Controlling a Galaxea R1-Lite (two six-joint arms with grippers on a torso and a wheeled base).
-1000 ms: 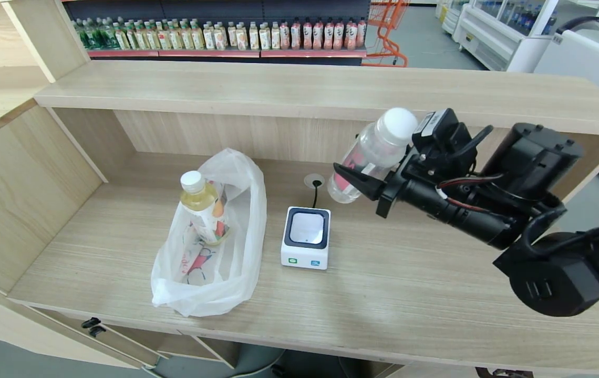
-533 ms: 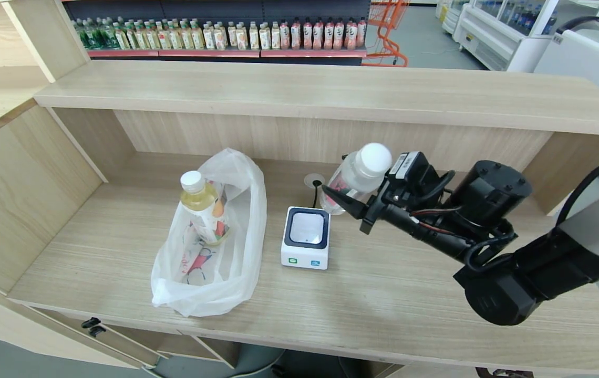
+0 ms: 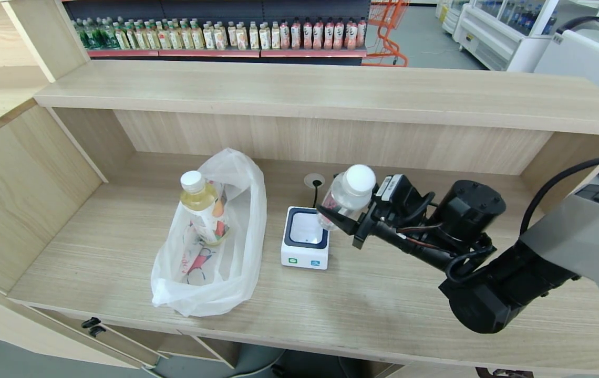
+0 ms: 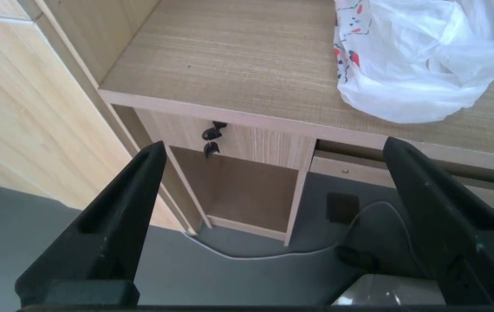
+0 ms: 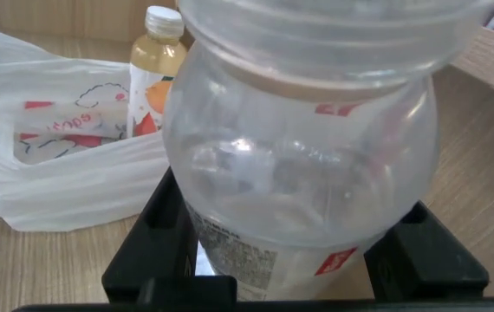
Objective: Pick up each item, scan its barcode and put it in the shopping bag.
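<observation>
**Scan step in hand: clear bottle held at the scanner**

Wooden checkout counter [image 3: 383, 294] carries everything; white plastic shopping bag [image 3: 210, 286] lies open on its left half, mouth upward; right gripper [image 3: 340, 209] sits over mid-counter, clamped on the clear plastic bottle [image 3: 349, 191]; left gripper [image 4: 275, 147] hangs off the near edge of the counter, jaws spread wide, grasping nothing; the bag's near end [image 4: 420, 78] lies just beyond it.

Barcode scanner [image 3: 306, 236], a white box with a dark-framed window facing up, stands just right of the bag; the clear bottle is in the air and tilted, white cap [image 3: 360, 178] up and to the far right, base low over the scanner's far right corner; red-printed label [image 5: 338, 260] wraps its lower body; whether a barcode faces the window cannot be told. Tea bottle [image 3: 202, 207] with yellow liquid stands upright inside the bag, leaning on its far wall.

Judgement: one item bagged, second item at the scan step; the next move calls for bringing the label squarely over the window, probably with a wrist roll; after that, a leftward carry above the bag rim and a release beside the tea bottle; risk is knocking that bottle over or snagging the thin plastic.
</observation>
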